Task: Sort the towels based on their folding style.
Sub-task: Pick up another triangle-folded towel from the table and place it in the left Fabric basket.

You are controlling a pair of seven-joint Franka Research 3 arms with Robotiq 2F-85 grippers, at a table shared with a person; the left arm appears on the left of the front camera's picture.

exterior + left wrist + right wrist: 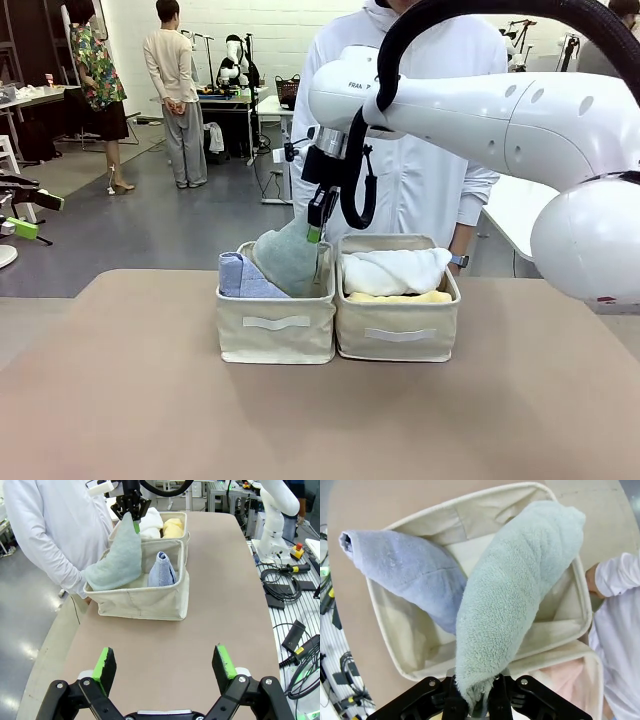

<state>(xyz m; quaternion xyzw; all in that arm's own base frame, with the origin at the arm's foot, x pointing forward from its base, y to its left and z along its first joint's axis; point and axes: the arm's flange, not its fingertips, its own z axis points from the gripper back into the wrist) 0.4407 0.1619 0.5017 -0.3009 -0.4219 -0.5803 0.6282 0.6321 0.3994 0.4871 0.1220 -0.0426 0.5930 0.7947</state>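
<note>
My right gripper [318,228] [133,521] [474,704] is shut on the tip of a pale grey-green cone-shaped towel [288,262] [116,560] [512,605], whose wide end hangs into the left beige bin [277,335] [135,602] [385,625]. A light blue cone towel [240,277] [161,571] [405,570] leans in the same bin. The right bin [398,340] [182,520] holds a white rolled towel [395,270] [149,524] over a yellow one [400,297] [172,528]; a pink towel [565,677] shows there in the right wrist view. My left gripper [166,669] is open above bare table.
A person in a white hooded top [420,170] [45,530] stands just behind the bins, one hand [592,580] near the left bin's far wall. The brown tabletop [150,420] [225,605] stretches in front of the bins. Cables and gear [290,585] lie beside the table.
</note>
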